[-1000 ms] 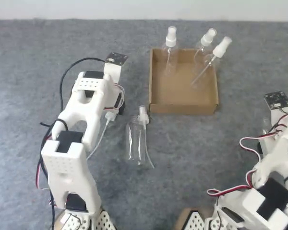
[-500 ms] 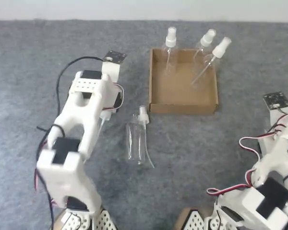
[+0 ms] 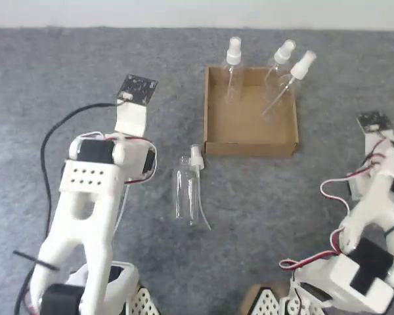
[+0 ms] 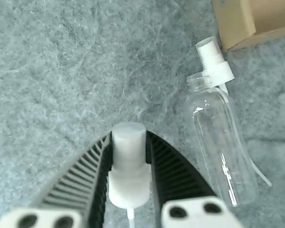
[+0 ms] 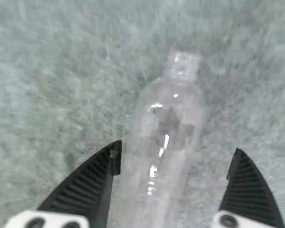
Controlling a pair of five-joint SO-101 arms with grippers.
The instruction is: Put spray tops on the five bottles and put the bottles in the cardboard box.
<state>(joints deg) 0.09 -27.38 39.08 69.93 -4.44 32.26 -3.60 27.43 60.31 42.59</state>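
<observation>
At the grey worktop, we see the left tool clamped on a white spray top, whose head sits level with the tips of the ribbed fingers. Close by, a clear bottle lies on its side, just off the near left corner of the cardboard box with its neck toward the box. A second spray top rests at its mouth, with a thin tube trailing along the outside of the bottle. Inside the box, three topped bottles lean against the far wall, one at the left and two at the right. On the right side, we find the right tool spread wide, a finger on either side of an uncapped bottle that lies flat on the worktop.
</observation>
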